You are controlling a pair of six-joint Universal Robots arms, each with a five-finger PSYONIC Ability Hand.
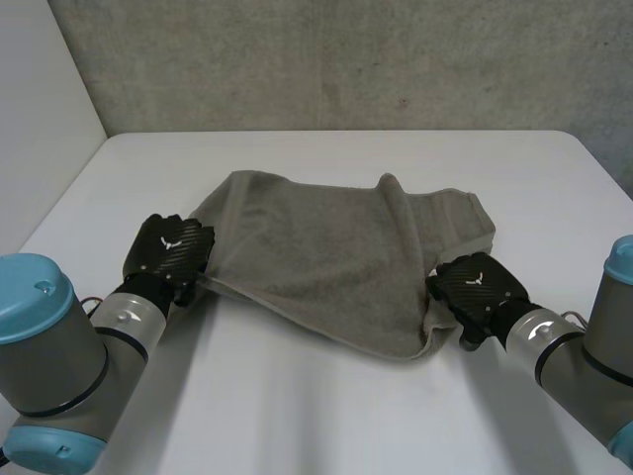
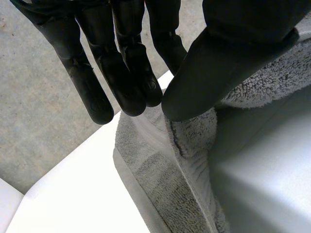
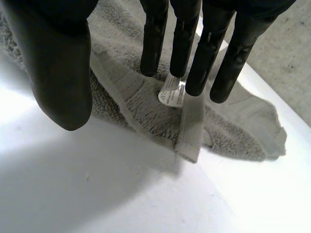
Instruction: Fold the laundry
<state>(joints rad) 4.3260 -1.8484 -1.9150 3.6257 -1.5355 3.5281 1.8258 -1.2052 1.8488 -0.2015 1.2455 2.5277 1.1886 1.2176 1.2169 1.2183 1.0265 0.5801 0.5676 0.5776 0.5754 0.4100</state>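
One grey towel (image 1: 336, 257) lies spread and rumpled across the middle of the white tabletop (image 1: 297, 406), with a soft ridge running from its far edge toward the near right corner. There are two hands on it, one at each side.

The left hand (image 1: 170, 249) is at the towel's left corner. In the left wrist view its straight fingers (image 2: 121, 73) and its thumb are closed narrowly together, with the hemmed edge of the towel (image 2: 165, 184) rising between them, so it is pinching the cloth. That edge stands a little off the tabletop.

The right hand (image 1: 477, 289) is at the towel's near right corner, where the cloth is bunched and turned over on itself. In the right wrist view its fingers (image 3: 182, 43) are straight and held wide from the thumb. The fingertips are at the towel (image 3: 141, 104), just beside one small white label (image 3: 171, 94) sewn by the hem, and the thumb hangs apart at the cloth's edge.

A grey concrete wall (image 1: 346, 59) stands behind the tabletop.
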